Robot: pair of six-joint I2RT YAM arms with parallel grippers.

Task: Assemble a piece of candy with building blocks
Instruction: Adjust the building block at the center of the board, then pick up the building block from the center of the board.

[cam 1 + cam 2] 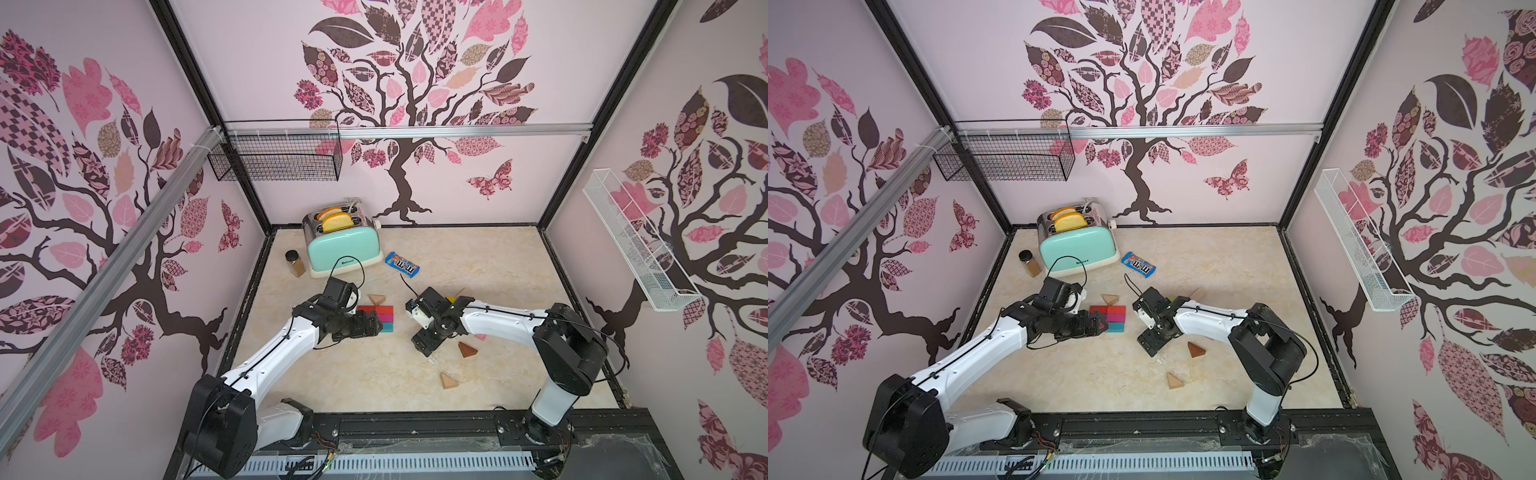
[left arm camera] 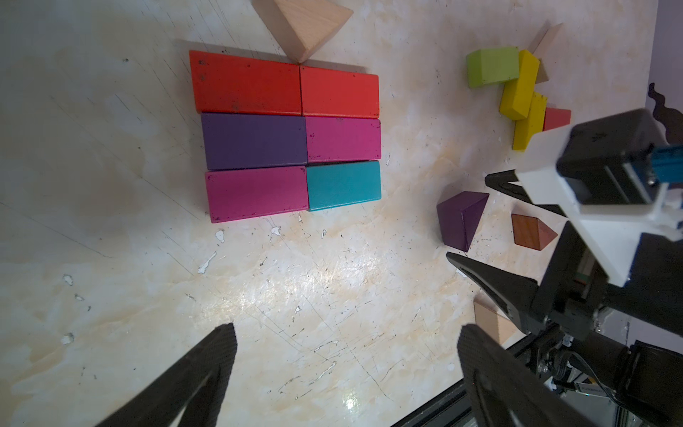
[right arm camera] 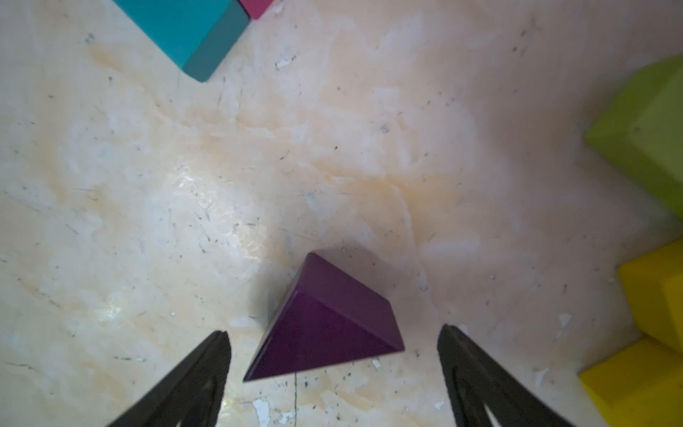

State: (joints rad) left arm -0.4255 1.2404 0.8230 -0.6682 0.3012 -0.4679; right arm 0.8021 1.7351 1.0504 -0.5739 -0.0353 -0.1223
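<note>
The right gripper (image 3: 332, 336) gapes astride the purple triangle (image 3: 325, 321), apparently not touching it, while the left gripper (image 2: 347, 331) hangs open and empty beside the six-block slab (image 2: 255, 140) on the table (image 2: 332, 281).

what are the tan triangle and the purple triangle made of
Tan triangle: likely bare wood, with visible grain, matte and unpainted. Purple triangle: probably wood too, but opaque, slightly glossy paint hides any grain, so that is a guess.
</note>
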